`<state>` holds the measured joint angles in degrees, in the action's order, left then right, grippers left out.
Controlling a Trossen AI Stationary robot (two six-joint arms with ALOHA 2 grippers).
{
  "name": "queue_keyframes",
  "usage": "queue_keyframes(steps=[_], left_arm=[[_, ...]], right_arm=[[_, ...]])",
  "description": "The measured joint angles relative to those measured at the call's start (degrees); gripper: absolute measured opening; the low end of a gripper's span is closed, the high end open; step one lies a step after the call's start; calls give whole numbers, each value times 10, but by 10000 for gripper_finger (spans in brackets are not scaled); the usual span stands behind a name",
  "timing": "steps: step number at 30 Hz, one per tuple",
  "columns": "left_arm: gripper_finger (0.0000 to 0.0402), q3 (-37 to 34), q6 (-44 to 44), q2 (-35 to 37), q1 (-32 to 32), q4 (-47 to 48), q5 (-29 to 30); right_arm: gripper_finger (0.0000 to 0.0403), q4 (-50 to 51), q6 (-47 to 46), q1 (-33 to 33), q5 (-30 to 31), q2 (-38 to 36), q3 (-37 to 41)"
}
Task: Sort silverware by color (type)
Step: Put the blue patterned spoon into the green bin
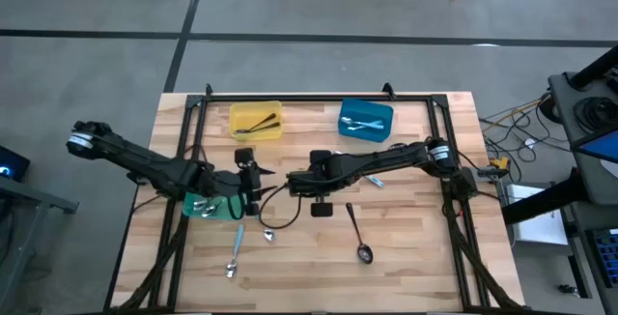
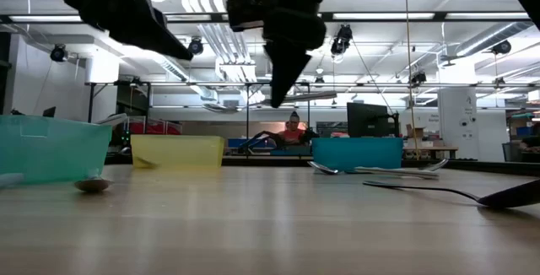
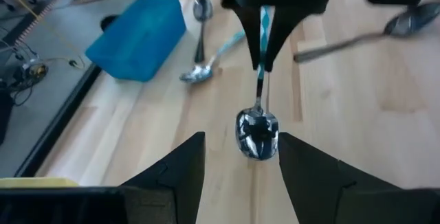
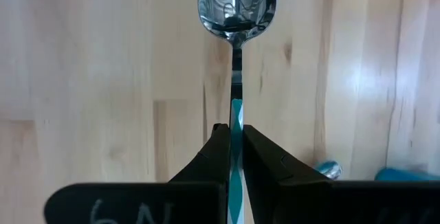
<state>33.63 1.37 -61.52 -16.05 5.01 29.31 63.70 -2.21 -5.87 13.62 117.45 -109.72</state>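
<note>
My right hand [image 4: 234,148] is clamped on a blue-striped spoon [image 4: 236,18], held out toward my left hand [image 3: 237,162].

The spoon's bowl hangs clear of the counter [image 4: 103,59], just ahead of my left hand, whose fingers [image 3: 175,172] stand apart on either side of the bowl without touching it. Beyond the right hand lie a blue-handled spoon [image 3: 210,62] and a silver spoon [image 3: 201,18] beside the blue bin [image 3: 134,38]; a dark spoon [image 1: 356,233] lies near it.

green bin [image 1: 198,206] beside left tool [image 1: 253,187], spoons on front boards
</note>
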Motion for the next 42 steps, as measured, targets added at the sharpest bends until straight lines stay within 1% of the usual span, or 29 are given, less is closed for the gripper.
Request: queue_keyframes(steps=[3, 7, 11, 16, 18, 20, 23, 28, 30, 34, 38, 42], left_arm=[[164, -6, 0, 21, 0, -16, 1], [164, -30, -15, 11, 0, -106, 1], [164, -49, -39, -36, 0, -216, 2], [164, -56, -60, -124, 6, -347, 1], [164, -56, -70, -160, 7, -374, 1], [164, -56, -78, -195, 11, -423, 1], [164, -59, -84, -234, 15, -465, 2], [164, -55, -84, -274, 25, -495, 3], [164, -53, -86, -283, 27, -493, 13], [164, -45, -111, -288, 28, -493, 14], [164, -29, -132, -300, 28, -489, 13], [164, -16, -138, -309, 29, -466, 13]], right_arm=[[13, 5, -14, 3, 0, -12, 12], [13, -23, -31, 3, 13, -33, 33], [13, -56, -42, 3, 14, -45, 64], [13, -79, -45, 3, 14, -48, 72], [13, -79, -45, 3, 11, -48, 72], [13, -83, -44, 3, 2, -48, 72], [13, -87, -44, 3, -9, -50, 72], [13, -88, -43, 2, -36, -58, 72], [13, -89, -44, 2, -36, -61, 72], [13, -89, -46, 2, -40, -63, 68], [13, -100, -44, 2, -66, -64, 61], [13, -95, -42, 2, -66, -65, 61]])
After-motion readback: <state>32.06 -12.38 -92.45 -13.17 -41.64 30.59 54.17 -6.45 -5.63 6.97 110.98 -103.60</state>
